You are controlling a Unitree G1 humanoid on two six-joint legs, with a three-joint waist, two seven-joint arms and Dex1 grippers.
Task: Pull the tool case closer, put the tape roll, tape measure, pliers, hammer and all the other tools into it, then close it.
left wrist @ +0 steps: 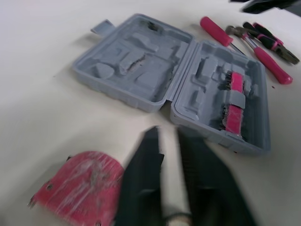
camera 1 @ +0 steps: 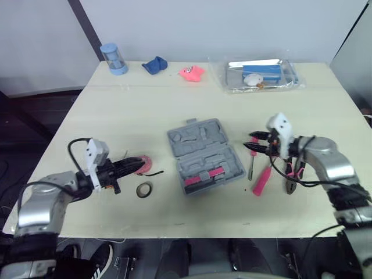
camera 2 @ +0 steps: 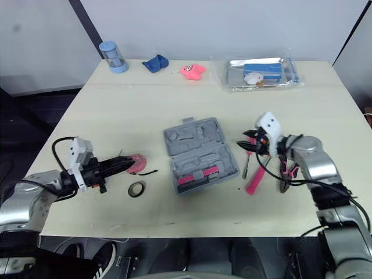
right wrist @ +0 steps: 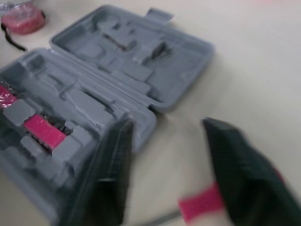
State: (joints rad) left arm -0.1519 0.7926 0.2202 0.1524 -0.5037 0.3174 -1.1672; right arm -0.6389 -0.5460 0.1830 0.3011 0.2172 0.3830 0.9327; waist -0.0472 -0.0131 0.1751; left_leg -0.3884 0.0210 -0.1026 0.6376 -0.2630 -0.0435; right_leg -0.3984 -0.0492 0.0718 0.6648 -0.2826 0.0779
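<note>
The grey tool case [camera 1: 203, 152] lies open at the table's middle, with a pink tool [camera 1: 204, 176] in its near half. My left gripper [camera 1: 136, 165] hovers beside the pink tape measure [camera 1: 145, 168], open by a narrow gap with nothing between its fingers; the tape measure [left wrist: 77, 187] lies just to one side of them. The tape roll [camera 1: 144, 189] sits a little nearer the front edge. My right gripper [camera 1: 254, 142] hovers open just right of the case, above a pink-handled screwdriver [camera 1: 251, 165]. The pink-handled hammer [camera 1: 261, 181] and the pliers [camera 1: 290, 176] lie beside it.
Along the far edge stand a blue cylinder [camera 1: 114, 58], a blue cloth [camera 1: 154, 64], a pink toy [camera 1: 191, 72] and a clear bag holding a tray [camera 1: 261, 74]. A black strap [camera 1: 153, 173] trails from the tape measure.
</note>
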